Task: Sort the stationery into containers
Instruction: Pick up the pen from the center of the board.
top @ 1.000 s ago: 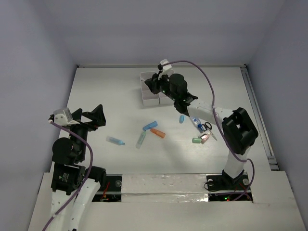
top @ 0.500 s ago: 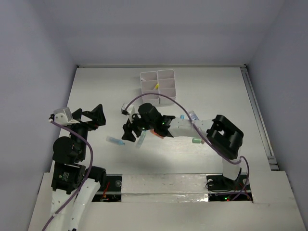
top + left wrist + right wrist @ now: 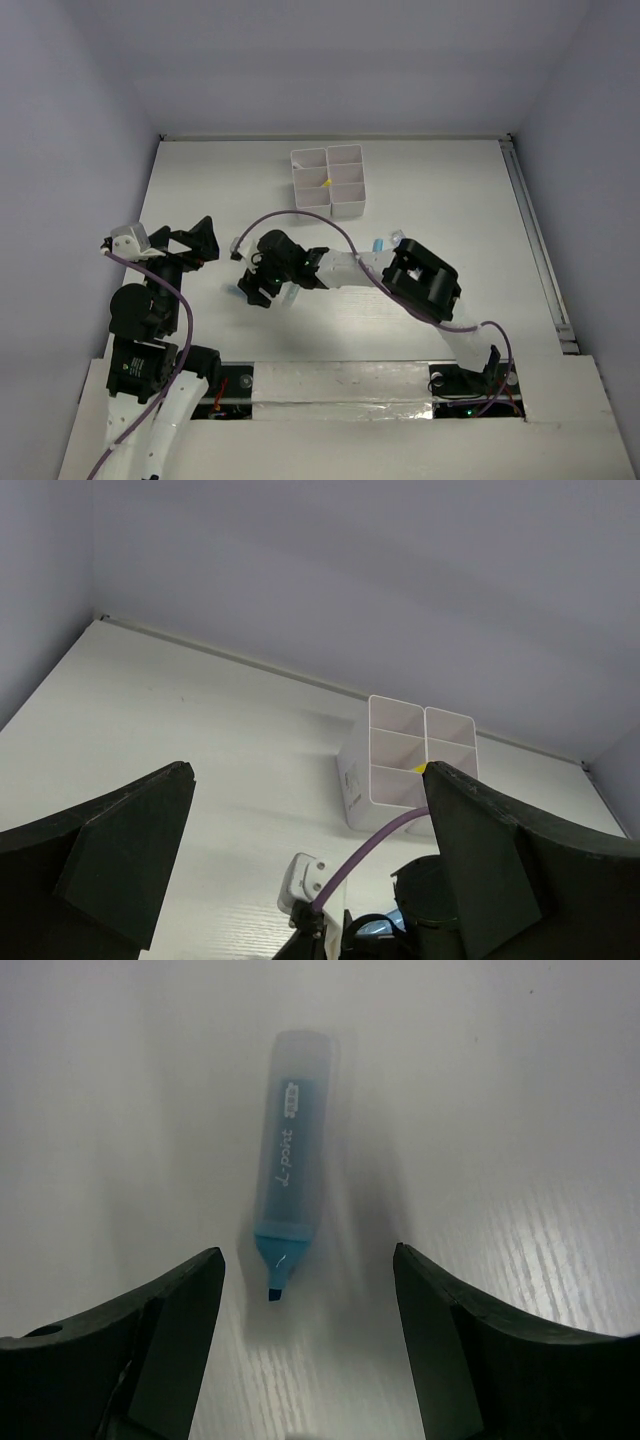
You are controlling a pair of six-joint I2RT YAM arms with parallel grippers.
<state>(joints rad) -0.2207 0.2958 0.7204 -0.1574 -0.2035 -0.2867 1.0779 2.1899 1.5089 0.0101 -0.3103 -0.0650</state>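
Right arm has swung away from the organizer since 1.0 s ago and crossed to the left-centre of the table. By 0.5 s ago it was most of the way there. Left arm unchanged across all three top views.

Left gripper (image 3: 208, 242): at about 9 o'clock on the table, raised, fingers wide apart, nothing between them. Its wrist view looks out between the two fingers (image 3: 110, 860) toward the far wall.

Right gripper (image 3: 250, 292): just right of the left gripper in the top view, low over the table, fingers spread. In its wrist view the blue marker (image 3: 285, 1180) lies flat on the white table (image 3: 520, 1110), uncapped. The marker's chisel tip points to 6 o'clock and its body runs up toward 12. The tip end sits between the two fingertips, touching neither.

White organizer (image 3: 328, 181): at about 1 o'clock from the right gripper, near the far edge, upright, six open cells. A yellow item (image 3: 326, 183) shows near the centre divider; which cell it is in, cannot tell.

Small blue piece (image 3: 378, 243): on the table at 5 o'clock from the organizer, just beside the right arm's link.
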